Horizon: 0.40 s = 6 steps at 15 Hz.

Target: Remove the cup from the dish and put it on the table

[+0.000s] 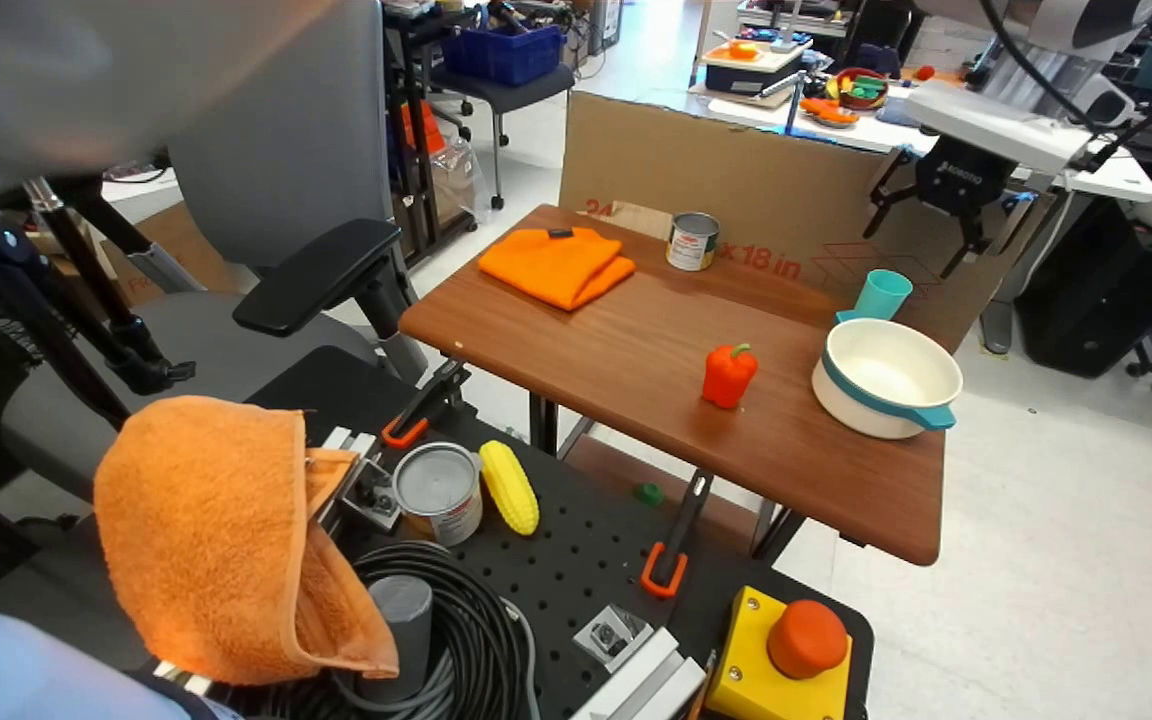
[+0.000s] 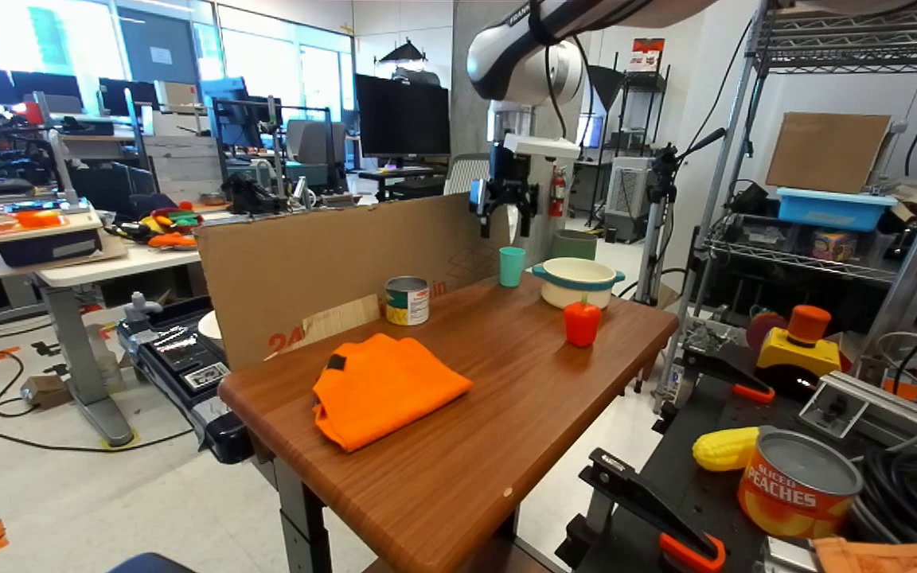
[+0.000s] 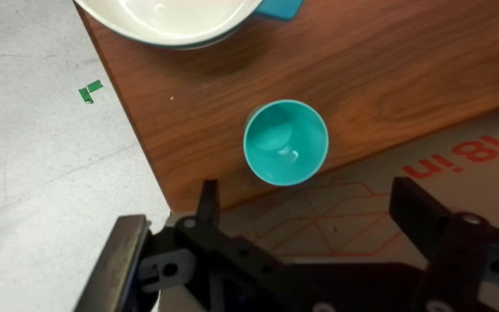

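The teal cup [image 1: 882,296] stands upright on the wooden table [image 1: 576,340], beside the dish and apart from it. It also shows in an exterior view [image 2: 512,267] and in the wrist view [image 3: 286,143], where its inside looks empty. The dish [image 1: 861,408] is a cream bowl with teal handles near the table's end; it also shows in an exterior view [image 2: 576,295] and partly in the wrist view [image 3: 180,19]. My gripper [image 1: 909,254] is open and empty, above the cup and not touching it. Both spread fingers show in the wrist view [image 3: 305,182].
A red pepper [image 1: 729,376], a can [image 1: 692,242] and a folded orange cloth [image 1: 556,265] are on the table. A cardboard panel [image 1: 786,200] stands along the table's edge close behind the cup. A black cart [image 1: 556,570] with tools stands along the opposite side.
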### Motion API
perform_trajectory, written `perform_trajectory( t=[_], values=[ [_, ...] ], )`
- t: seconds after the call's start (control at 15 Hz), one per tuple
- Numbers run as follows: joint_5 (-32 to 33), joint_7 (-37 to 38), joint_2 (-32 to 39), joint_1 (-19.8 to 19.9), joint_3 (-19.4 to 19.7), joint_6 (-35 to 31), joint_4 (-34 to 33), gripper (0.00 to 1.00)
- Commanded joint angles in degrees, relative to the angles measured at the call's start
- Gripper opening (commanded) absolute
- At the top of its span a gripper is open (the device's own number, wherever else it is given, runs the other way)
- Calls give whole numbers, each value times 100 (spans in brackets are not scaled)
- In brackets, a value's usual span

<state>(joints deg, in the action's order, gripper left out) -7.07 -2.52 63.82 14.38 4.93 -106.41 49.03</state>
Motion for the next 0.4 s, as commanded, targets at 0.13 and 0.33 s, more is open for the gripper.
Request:
perform_trajectory(
  t=[0.13, 0.33],
  values=[
    [-39, -101, -586, 3, -12, 2, 388, 100],
    [-38, -99, -540, 0, -11, -4, 397, 100]
  ],
)
